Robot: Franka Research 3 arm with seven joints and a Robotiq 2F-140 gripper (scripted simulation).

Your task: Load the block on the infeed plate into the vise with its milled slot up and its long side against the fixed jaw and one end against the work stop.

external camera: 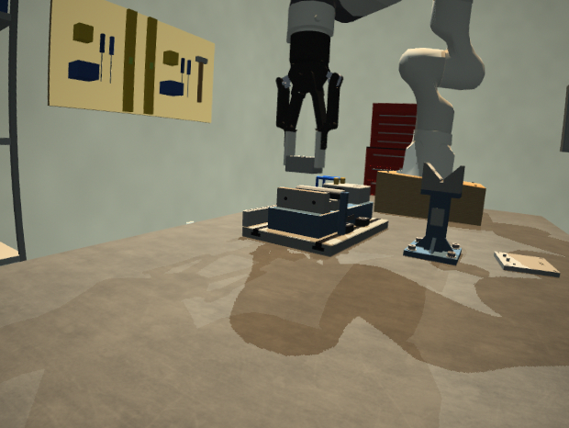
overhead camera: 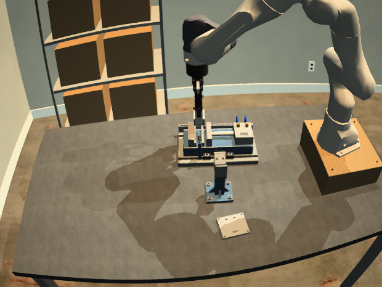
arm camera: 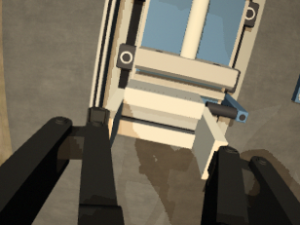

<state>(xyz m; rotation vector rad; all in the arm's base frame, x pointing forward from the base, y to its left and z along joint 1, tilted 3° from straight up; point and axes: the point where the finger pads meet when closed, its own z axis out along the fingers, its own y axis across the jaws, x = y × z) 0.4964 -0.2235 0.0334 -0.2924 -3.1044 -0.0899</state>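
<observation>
My gripper (overhead camera: 199, 119) (external camera: 303, 161) is shut on the grey part (external camera: 301, 164) (arm camera: 163, 102), a finger at each end. It holds the part roughly level above the vise (overhead camera: 217, 150) (external camera: 298, 222). I cannot tell clearly which way the slot faces. The fixed jaw (overhead camera: 191, 134) (external camera: 301, 199) and the movable jaw (overhead camera: 209, 134) (arm camera: 185, 69) stand apart. The dark work stop (overhead camera: 199, 138) (arm camera: 221, 110) is at the vise's near side in the top view. The low bars are mostly hidden. The infeed plate (overhead camera: 233, 226) (external camera: 529, 264) holds no part.
The V-block (overhead camera: 220, 157) (external camera: 443, 181) stands on a post in front of the vise in the top view, with nothing in it. The air cylinder (overhead camera: 243, 135) (external camera: 351, 193) with blue hoses is at the vise's robot side. The arm's wooden base (overhead camera: 349, 148) (external camera: 428, 197) lies beyond.
</observation>
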